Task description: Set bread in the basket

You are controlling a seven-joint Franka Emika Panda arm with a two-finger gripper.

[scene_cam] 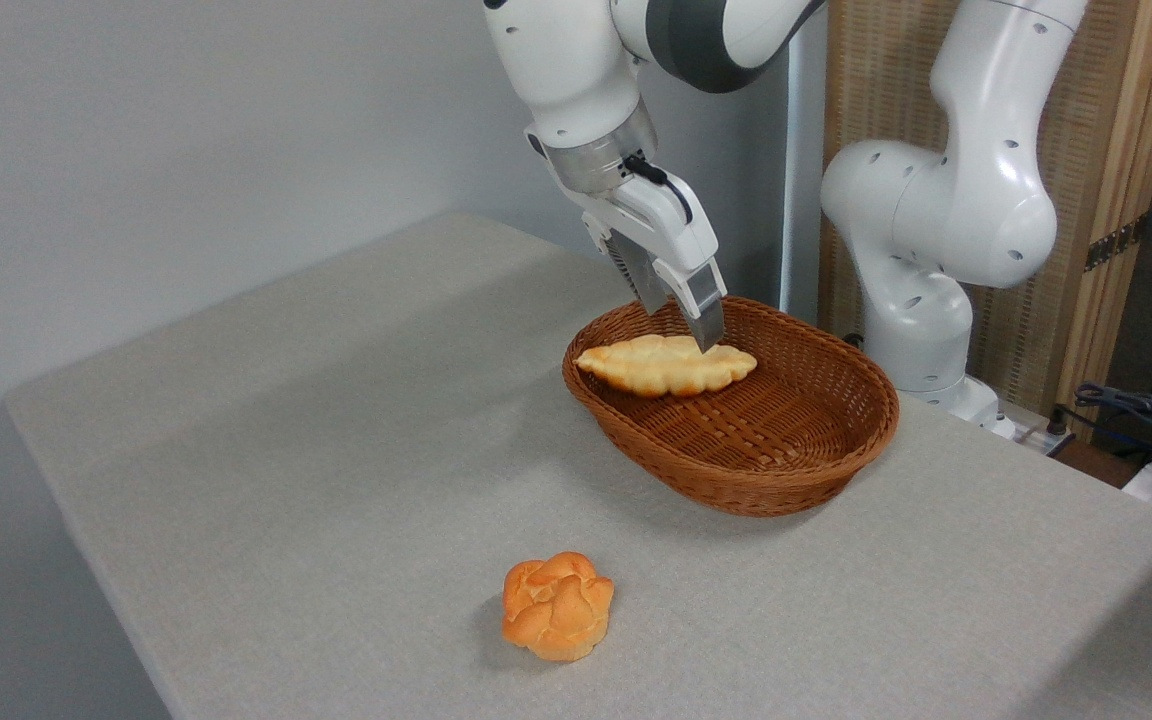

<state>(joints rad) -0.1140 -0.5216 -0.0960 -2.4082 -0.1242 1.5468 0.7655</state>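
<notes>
One step: hovering over the bread (666, 365) in the basket (816, 470)
Gripper (681, 325): fingers open above the bread

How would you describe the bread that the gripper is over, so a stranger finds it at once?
Find the brown wicker basket on the grey table, near the arm's base. The bread sits inside its left rim, under the gripper. It is long and pale, unlike the round orange bun.

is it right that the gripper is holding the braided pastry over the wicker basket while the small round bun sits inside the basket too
Not quite. The small round bun is not inside the wicker basket; it sits on the table, in front of the basket and apart from it, as the camera view shows. The gripper is open above the braided pastry in the basket.
</notes>
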